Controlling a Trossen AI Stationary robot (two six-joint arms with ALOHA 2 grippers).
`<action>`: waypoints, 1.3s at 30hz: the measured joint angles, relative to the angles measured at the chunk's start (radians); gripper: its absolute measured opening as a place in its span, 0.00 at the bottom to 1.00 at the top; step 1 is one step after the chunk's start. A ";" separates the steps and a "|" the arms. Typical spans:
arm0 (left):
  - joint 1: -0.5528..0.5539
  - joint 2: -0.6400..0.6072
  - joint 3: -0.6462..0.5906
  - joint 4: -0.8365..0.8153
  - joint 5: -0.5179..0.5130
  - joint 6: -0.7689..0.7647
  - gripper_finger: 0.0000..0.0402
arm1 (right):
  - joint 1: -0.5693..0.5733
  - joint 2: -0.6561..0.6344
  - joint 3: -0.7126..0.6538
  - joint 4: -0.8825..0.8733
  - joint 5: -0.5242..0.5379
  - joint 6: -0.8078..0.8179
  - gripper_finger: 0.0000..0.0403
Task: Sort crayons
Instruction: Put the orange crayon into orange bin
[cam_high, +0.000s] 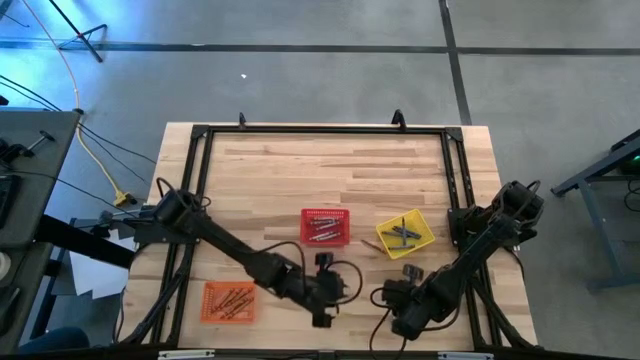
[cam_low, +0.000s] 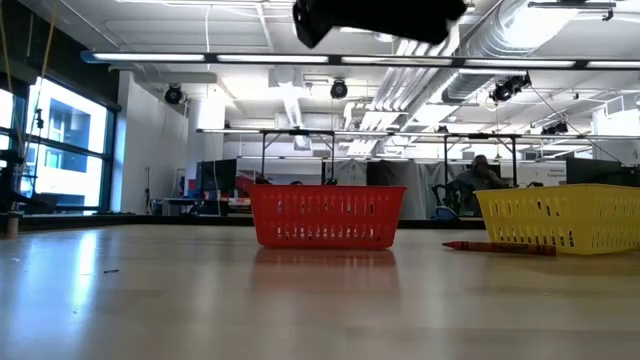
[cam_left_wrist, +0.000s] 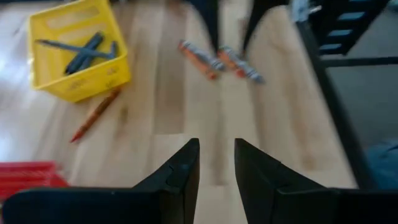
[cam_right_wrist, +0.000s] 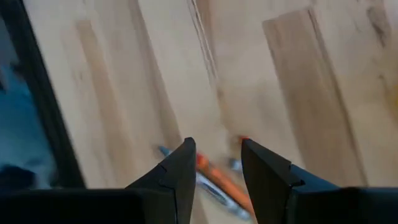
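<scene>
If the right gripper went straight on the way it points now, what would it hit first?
Most likely the orange crayon lying on the table between the open fingers of the right gripper, with a bluish crayon beside it. Depth is unclear.

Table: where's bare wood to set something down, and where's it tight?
Free: the whole far half of the table beyond the red basket and yellow basket; also the strip between the orange basket and red basket. Crowded: the near edge, where both grippers, left and right, hover, over loose crayons.
</scene>
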 joint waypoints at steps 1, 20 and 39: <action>-0.011 0.000 0.000 0.015 0.000 -0.001 0.21 | 0.000 0.000 0.000 -0.016 -0.008 -0.017 0.30; -0.153 0.001 -0.001 0.178 -0.112 0.023 0.21 | 0.000 0.061 0.000 -0.125 0.041 -0.852 0.30; -0.166 0.001 -0.001 0.164 -0.130 0.045 0.21 | -0.021 0.094 0.000 -0.129 -0.028 -0.826 0.30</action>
